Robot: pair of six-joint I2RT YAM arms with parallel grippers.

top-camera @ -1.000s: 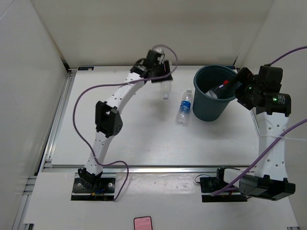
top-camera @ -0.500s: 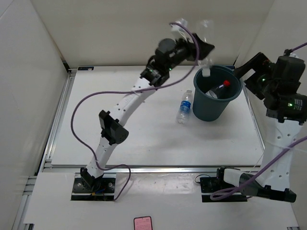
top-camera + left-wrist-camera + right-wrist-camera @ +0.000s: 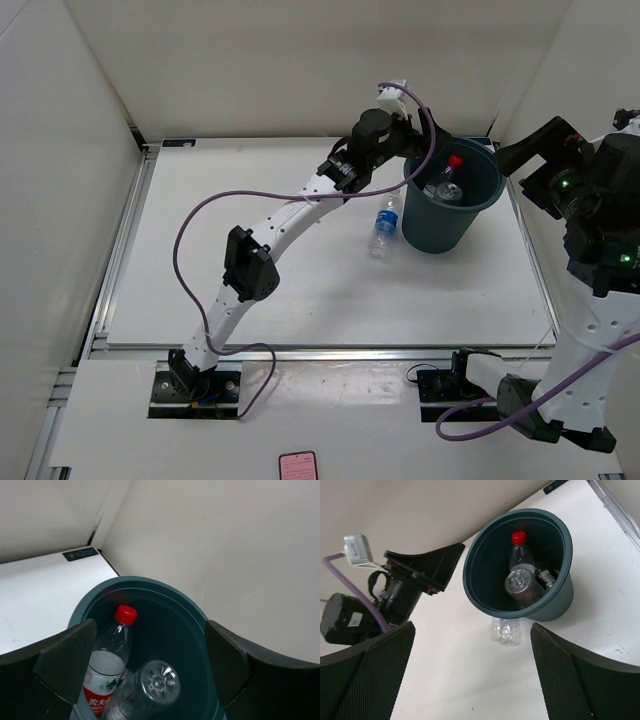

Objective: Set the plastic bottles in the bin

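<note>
Blue-labelled bottle [image 3: 384,222]: lies on its side on the white table [image 3: 300,290], outside the bin [image 3: 440,232] and just beside the left of the bin's wall. Whether bottle and wall touch cannot be determined, because in the right wrist view the rim hides part of the bottle.

Left arm [image 3: 245,270]: extends from its base at the near left edge diagonally toward the far right. A purple cable [image 3: 183,235] loops alongside it.

Left gripper [image 3: 150,627]: positioned above the left rim of the bin, with its camera looking down into the bin. The fingers [image 3: 65,657] are spread wide with nothing between them.

Bin: stands upright on the table at the far right. It contains three bottles:
- red-labelled bottle [image 3: 521,555], tilted, with its red cap uppermost toward the far side of the bin;
- unlabelled bottle [image 3: 518,582], directly beside the red-labelled one, with one round end facing upward;
- black-labelled bottle [image 3: 546,577], low at the right inner wall and largely hidden.

Right arm [image 3: 590,330]: rises from its base at the near right edge.

Right gripper [image 3: 472,627]: held high to the right of the bin, facing it. The fingers are spread wide and hold nothing.
</note>
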